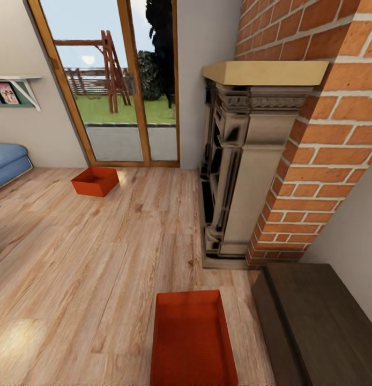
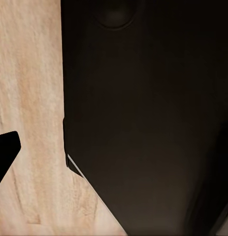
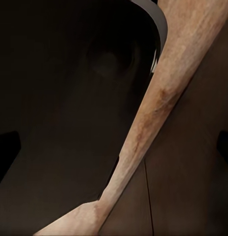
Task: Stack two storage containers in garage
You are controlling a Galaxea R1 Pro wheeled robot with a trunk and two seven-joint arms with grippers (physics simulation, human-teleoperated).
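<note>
Looks like the pickup stage, nothing carried yet. Both trays sit on the living room's wood floor (image 1: pixel 100 257): the near container (image 1: pixel 190 338) right below the robot beside the dark bench (image 1: pixel 325 321), the far container (image 1: pixel 95 181) by the glass doors (image 1: pixel 121 80). Both look empty. Next move probably means reaching down to the near one. Can't tell either gripper's state.

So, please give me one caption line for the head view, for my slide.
Two orange-red trays on the living room's wood floor: one close, one far by the glass doors, brick fireplace at right.
</note>
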